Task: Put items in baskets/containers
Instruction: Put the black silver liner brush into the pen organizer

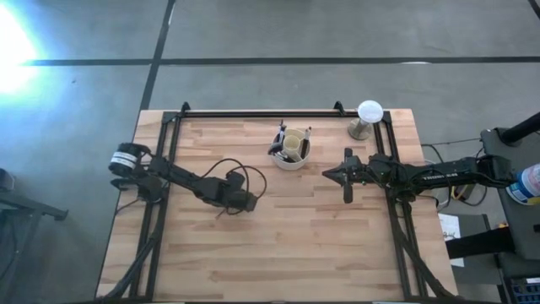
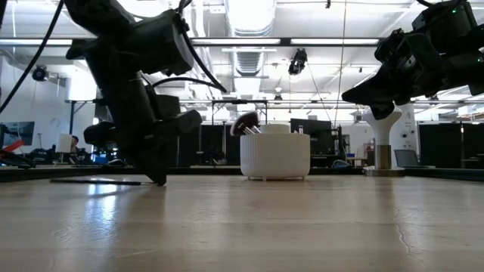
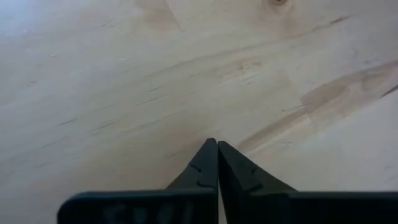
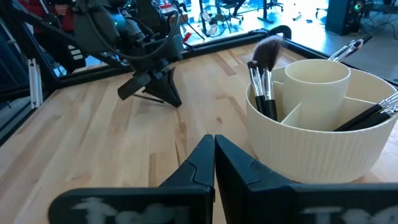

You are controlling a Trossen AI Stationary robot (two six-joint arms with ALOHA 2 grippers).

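Note:
The cream ribbed holder (image 1: 291, 150) stands at the table's far middle, also in the low view (image 2: 274, 155) and the right wrist view (image 4: 317, 124). Several brushes stand in its compartments, one with a fluffy head (image 4: 268, 51) and dark handles (image 4: 367, 115) leaning on the rim. One thin dark brush (image 2: 98, 181) lies flat on the table. My left gripper (image 1: 243, 203) is shut and points down, its tips (image 2: 159, 180) at the table top beside that brush's end. My right gripper (image 1: 327, 175) is shut and hovers right of the holder (image 4: 214, 142). My left gripper comes from above with its shut fingertips (image 3: 214, 149) down at the bare wood. No brush shows between them. Whether they touch the end of the lying brush, I cannot tell.
A white globe on a grey stand (image 1: 368, 116) sits at the far right corner. A black frame (image 1: 253, 112) runs along the table's far edge and both sides. Open wood lies across the near half of the table (image 1: 287, 253).

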